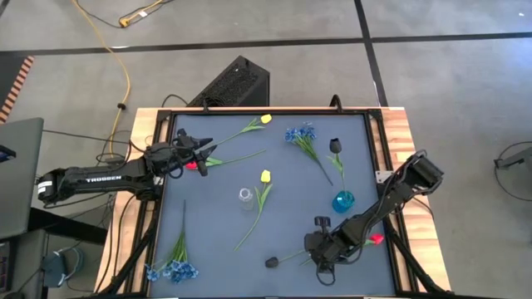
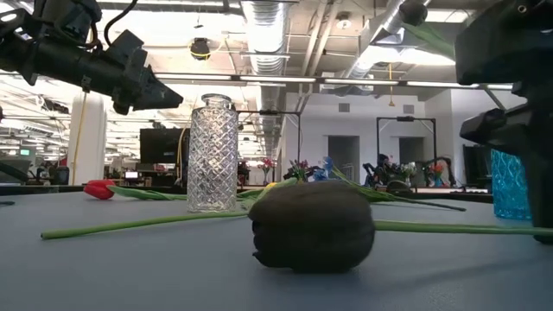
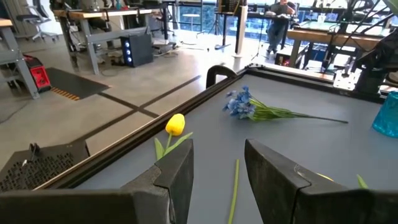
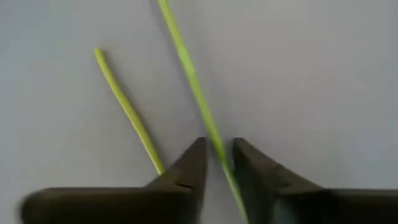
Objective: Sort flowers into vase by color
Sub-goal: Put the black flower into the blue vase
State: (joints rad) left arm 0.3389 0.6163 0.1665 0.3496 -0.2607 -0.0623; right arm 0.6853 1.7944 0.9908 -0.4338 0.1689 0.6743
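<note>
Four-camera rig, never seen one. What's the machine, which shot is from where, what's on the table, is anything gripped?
It is a two-armed robot at a dark mat. One picture looks straight down, one sits at table height, and one rides on each wrist.

On the mat lie yellow tulips, blue blossom bunches, two red tulips, a near-black tulip, a clear glass vase and a blue vase.

The left gripper is open, raised over a red tulip's stem. The right gripper has a green stem between its nearly closed fingers, seemingly the dark tulip's, at the near edge.
</note>
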